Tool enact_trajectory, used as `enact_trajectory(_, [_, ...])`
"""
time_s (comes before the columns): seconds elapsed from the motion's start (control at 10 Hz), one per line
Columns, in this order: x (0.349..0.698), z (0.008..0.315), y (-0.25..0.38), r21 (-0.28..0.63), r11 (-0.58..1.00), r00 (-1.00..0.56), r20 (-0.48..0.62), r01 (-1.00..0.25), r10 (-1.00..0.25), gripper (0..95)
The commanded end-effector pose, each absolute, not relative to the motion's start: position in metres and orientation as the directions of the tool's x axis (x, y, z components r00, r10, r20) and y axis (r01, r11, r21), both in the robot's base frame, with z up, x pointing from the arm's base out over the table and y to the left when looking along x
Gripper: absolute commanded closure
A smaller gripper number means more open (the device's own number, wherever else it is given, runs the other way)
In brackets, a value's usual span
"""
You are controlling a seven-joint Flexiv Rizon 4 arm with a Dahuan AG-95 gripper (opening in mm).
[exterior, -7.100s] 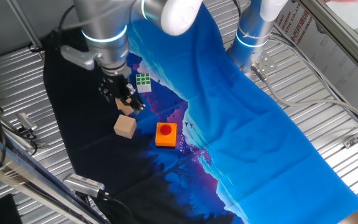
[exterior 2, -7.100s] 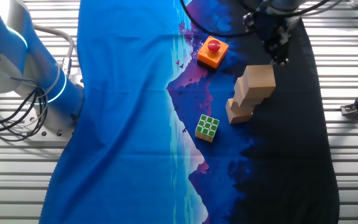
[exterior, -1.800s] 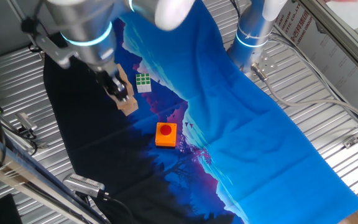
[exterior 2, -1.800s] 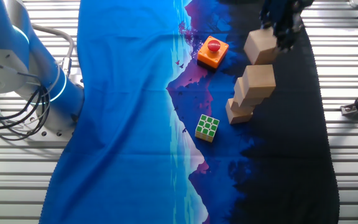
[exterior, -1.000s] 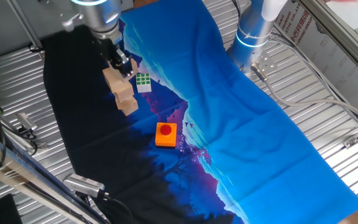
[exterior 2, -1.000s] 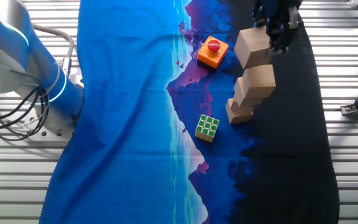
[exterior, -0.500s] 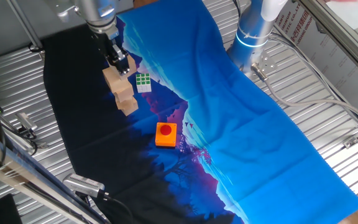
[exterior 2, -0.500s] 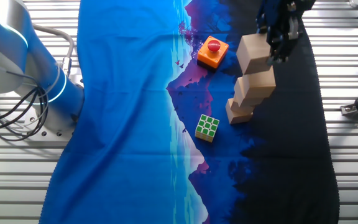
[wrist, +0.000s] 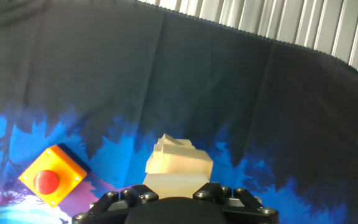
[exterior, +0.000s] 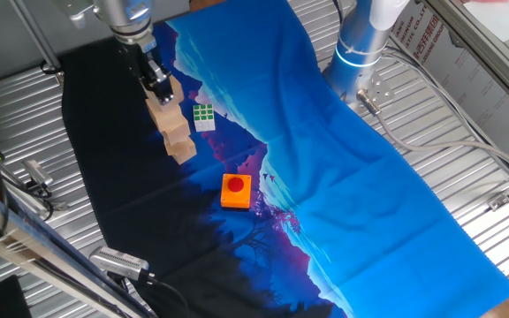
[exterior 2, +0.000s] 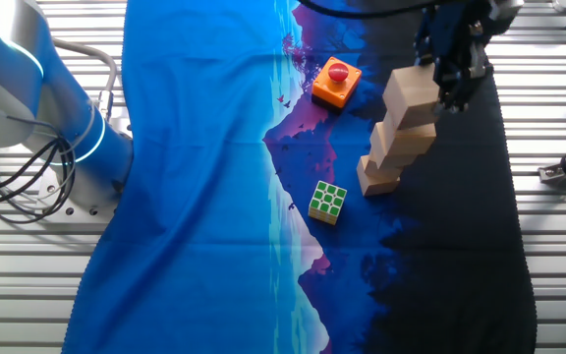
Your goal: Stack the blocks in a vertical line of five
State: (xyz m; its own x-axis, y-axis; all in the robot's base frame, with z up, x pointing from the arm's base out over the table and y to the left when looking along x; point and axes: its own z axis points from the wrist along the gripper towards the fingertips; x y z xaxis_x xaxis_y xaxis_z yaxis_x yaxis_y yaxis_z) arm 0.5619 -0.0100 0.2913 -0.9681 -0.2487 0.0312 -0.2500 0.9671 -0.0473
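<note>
A leaning stack of tan wooden blocks [exterior 2: 393, 155] stands on the dark part of the cloth, and shows as stack [exterior: 178, 139] in one fixed view. My gripper [exterior 2: 444, 87] is shut on one more block [exterior 2: 409, 96], which sits on or just above the top of the stack. One fixed view shows the gripper [exterior: 159, 89] reaching down from above onto the held block [exterior: 163, 110]. In the hand view the held block [wrist: 179, 172] fills the gap of the gripper [wrist: 178, 190], with the stack's offset edges [wrist: 174, 145] showing beyond it.
An orange square with a red button [exterior 2: 336, 83] lies to the stack's left, seen also as the button [exterior: 236, 190] and button [wrist: 50, 177]. A green-and-white puzzle cube [exterior 2: 327, 202] sits nearer the blue cloth [exterior 2: 195, 177]. Ribbed metal table [exterior 2: 558, 216] surrounds the cloth.
The gripper carried the block up from beside the stack to over it. The block's underside now meets the stack's top.
</note>
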Motion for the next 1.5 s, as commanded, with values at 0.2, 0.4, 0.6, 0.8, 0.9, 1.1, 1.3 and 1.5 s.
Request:
enact_trajectory(0.2, [0.565,0.287,-0.015,-0.036,0.968,-0.968,0.020,-0.250,-0.250,95.0])
enact_trajectory(0.4, [0.570,0.283,-0.018,-0.032,0.968,-0.969,0.011,-0.249,-0.248,95.0])
enact_trajectory(0.6, [0.575,0.280,-0.017,-0.016,0.973,-0.973,-0.007,-0.230,-0.231,95.0])
enact_trajectory(0.8, [0.576,0.279,-0.016,0.000,0.975,-0.975,-0.019,-0.220,-0.220,95.0])
enact_trajectory(0.9, [0.576,0.279,-0.016,0.010,0.977,-0.976,-0.030,-0.215,-0.214,95.0])
enact_trajectory(1.1, [0.576,0.279,-0.016,0.029,0.979,-0.979,-0.034,-0.204,-0.203,76.0])
enact_trajectory(1.3, [0.574,0.280,-0.015,0.033,0.980,-0.980,-0.034,-0.197,-0.195,57.0])
enact_trajectory(1.5, [0.573,0.281,-0.015,0.034,0.980,-0.980,-0.031,-0.195,-0.194,57.0])
